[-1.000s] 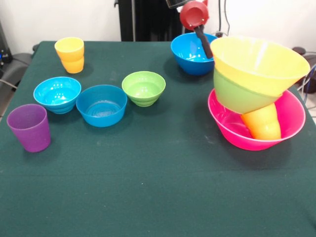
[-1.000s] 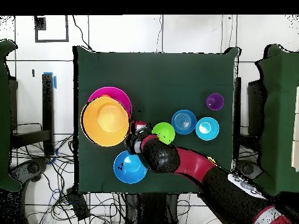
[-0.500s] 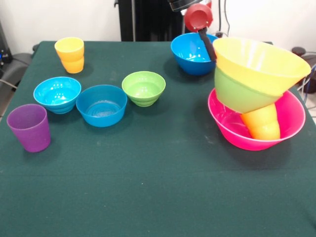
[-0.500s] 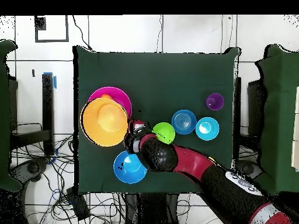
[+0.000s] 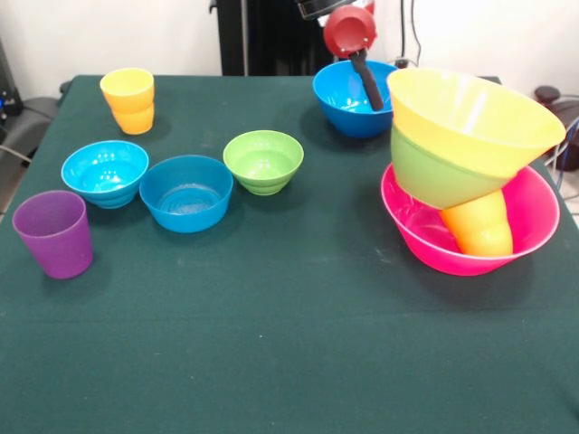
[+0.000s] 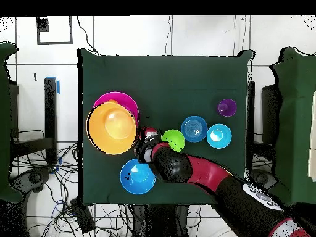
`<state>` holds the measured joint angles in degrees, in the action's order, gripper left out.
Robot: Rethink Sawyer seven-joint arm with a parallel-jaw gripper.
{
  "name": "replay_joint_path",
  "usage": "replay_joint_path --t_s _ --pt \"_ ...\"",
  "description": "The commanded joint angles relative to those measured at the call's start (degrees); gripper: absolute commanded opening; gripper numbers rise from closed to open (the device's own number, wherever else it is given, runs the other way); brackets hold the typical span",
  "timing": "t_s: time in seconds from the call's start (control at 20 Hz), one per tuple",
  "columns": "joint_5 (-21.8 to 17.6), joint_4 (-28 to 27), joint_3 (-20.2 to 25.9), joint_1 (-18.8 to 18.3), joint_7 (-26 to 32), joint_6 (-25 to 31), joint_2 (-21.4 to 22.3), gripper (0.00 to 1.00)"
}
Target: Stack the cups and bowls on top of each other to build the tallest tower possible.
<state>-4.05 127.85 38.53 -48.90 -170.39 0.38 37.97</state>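
The tower [image 5: 470, 172] leans toward three o'clock on its orange cup [image 5: 481, 226], so a nudge from the gripper [image 5: 366, 86], whose opening I cannot tell, could topple it.

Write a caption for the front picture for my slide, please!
A leaning tower of glossy plastic bowls on an orange cup stands in a large pink bowl, beside loose cups and bowls.

The tower [image 5: 470, 163] leans in the large pink bowl [image 5: 534, 217].

Green-clothed table [image 5: 289, 362], white wall [image 5: 109, 36], tiled floor [image 6: 185, 37].
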Motion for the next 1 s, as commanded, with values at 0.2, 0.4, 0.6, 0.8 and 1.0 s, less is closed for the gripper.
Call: replay_joint_path --t_s 0.2,0.4,0.6,0.8,1.0 --pt "-5.69 -9.78 -15.35 5.27 7.95 11.6 8.62 1.0" --pt "-9.65 -15.03 -27.37 13.23 5.26 9.92 9.59 1.0" --pt "-9.96 -15.24 -26.86 12.82 4.61 9.47 8.59 1.0" --pt "-9.36 -15.39 -30.87 17.77 1.32 7.88 8.22 1.0" --pt "-7.87 -14.49 -37.32 25.52 -2.01 7.69 9.92 1.0"
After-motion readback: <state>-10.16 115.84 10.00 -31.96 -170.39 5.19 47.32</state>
